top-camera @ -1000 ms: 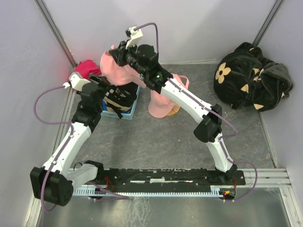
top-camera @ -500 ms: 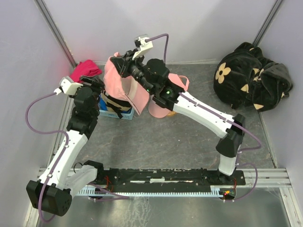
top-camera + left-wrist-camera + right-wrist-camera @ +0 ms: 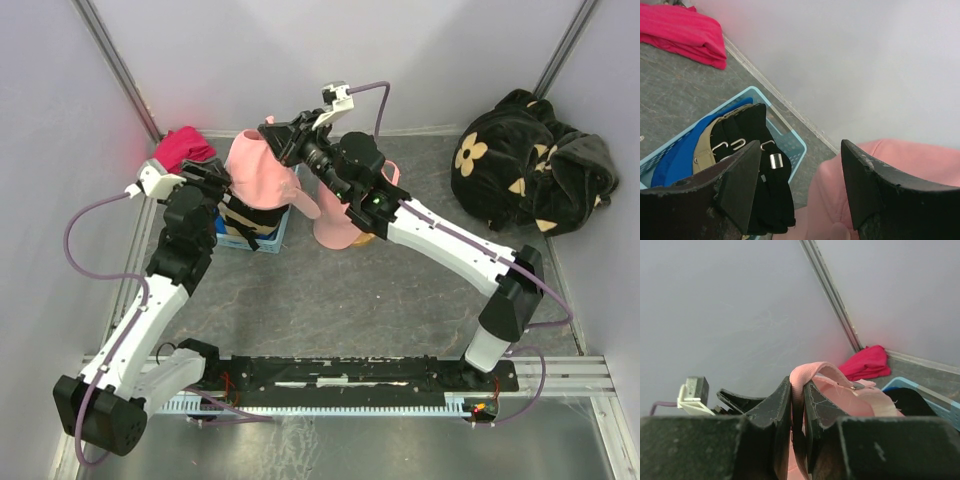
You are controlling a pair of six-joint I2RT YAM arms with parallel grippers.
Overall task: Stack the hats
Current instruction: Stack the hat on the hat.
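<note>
My right gripper (image 3: 276, 138) (image 3: 798, 390) is shut on the back strap of a pink hat (image 3: 258, 172) (image 3: 860, 401), holding it just above the blue basket (image 3: 268, 238). In that basket black (image 3: 756, 165), tan (image 3: 703, 150) and bright blue (image 3: 675, 161) hats lie nested. My left gripper (image 3: 216, 176) (image 3: 800, 186) hovers open at the basket's left side, its fingers (image 3: 740, 180) apart, with the pink hat's edge (image 3: 826, 200) showing between them but not gripped. A second pink hat (image 3: 338, 226) lies on the table right of the basket, partly under my right arm.
A red-pink cloth bundle (image 3: 182, 146) (image 3: 686, 31) lies in the back left corner against the wall. A big black plush with beige flowers (image 3: 530, 172) fills the back right corner. Walls close in behind and on both sides.
My right arm has swung the pink hat about over the basket; it hung lower with the brim down, and now sits higher and more level. The left gripper has shifted slightly and stays open.
</note>
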